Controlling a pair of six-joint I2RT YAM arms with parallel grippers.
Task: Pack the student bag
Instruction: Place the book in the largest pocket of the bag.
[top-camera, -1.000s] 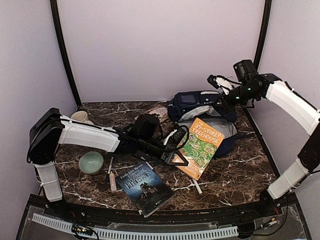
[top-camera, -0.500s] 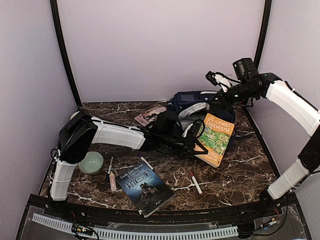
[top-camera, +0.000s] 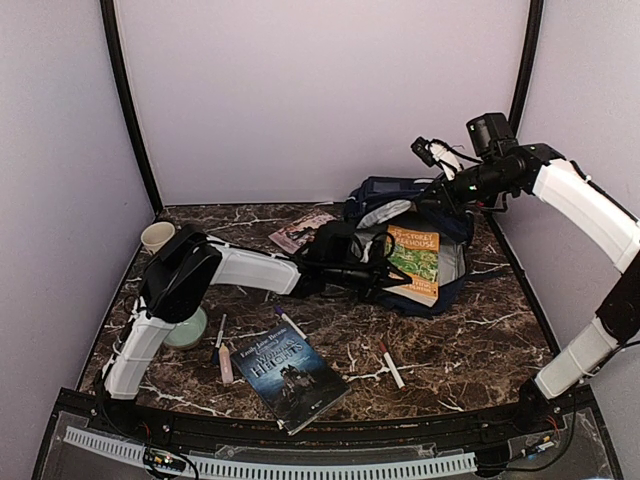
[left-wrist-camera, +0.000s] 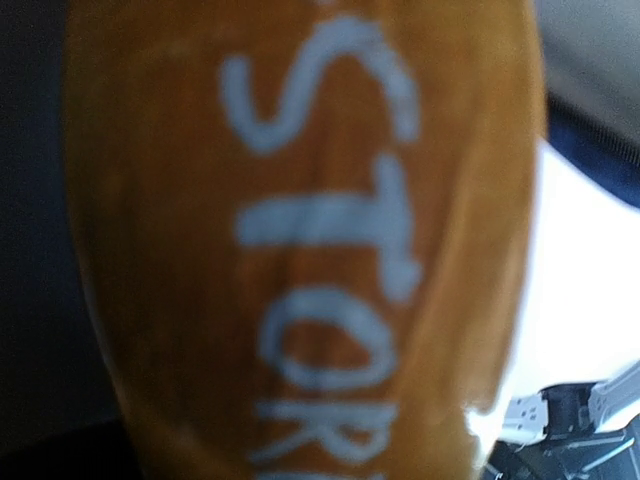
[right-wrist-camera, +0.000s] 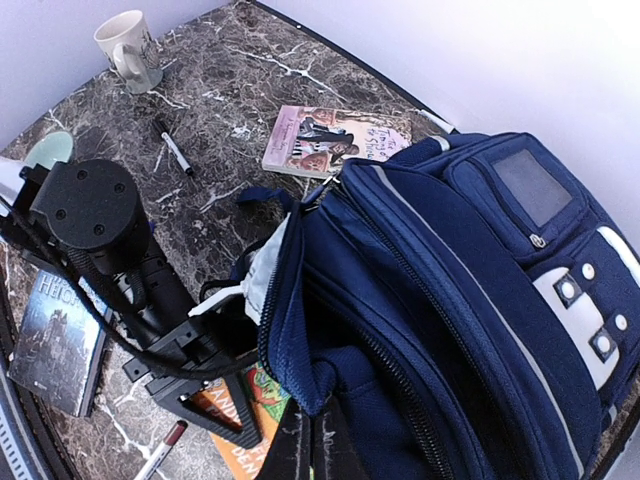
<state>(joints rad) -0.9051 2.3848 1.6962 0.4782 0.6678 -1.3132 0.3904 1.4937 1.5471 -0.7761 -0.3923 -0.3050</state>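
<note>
Snagging is the main risk. The left gripper (top-camera: 390, 275) is clamped on the near-left edge of the orange book (top-camera: 413, 262), which sits tilted and partly in the mouth of the bag (top-camera: 378, 196). A leading corner could catch on the pale lining or the zip rim instead of sliding down. The bag lies at the far right of the table (top-camera: 480, 330), with its opening facing near and left. The right gripper (right-wrist-camera: 315, 445) is pressed together on the upper rim of that opening and lifts it. If that thin pinch of fabric slips, the mouth would likely sag onto the book and block it. Pushing harder could shove the whole soft bag toward the far wall, or drag the rim out of the right fingers. Letting go too soon could let the book tip back out onto the table. The left arm reaches low across the middle, so a careless pull-back might sweep the pen (top-camera: 290, 323) just near it. Counted: one bag; three books, namely the orange one, a dark book (top-camera: 288, 375) at the near edge and a pale book (top-camera: 300, 230) far, left of the bag; four pens or markers seen from above; one mug (top-camera: 157, 237); one green bowl (top-camera: 186, 328).
</note>
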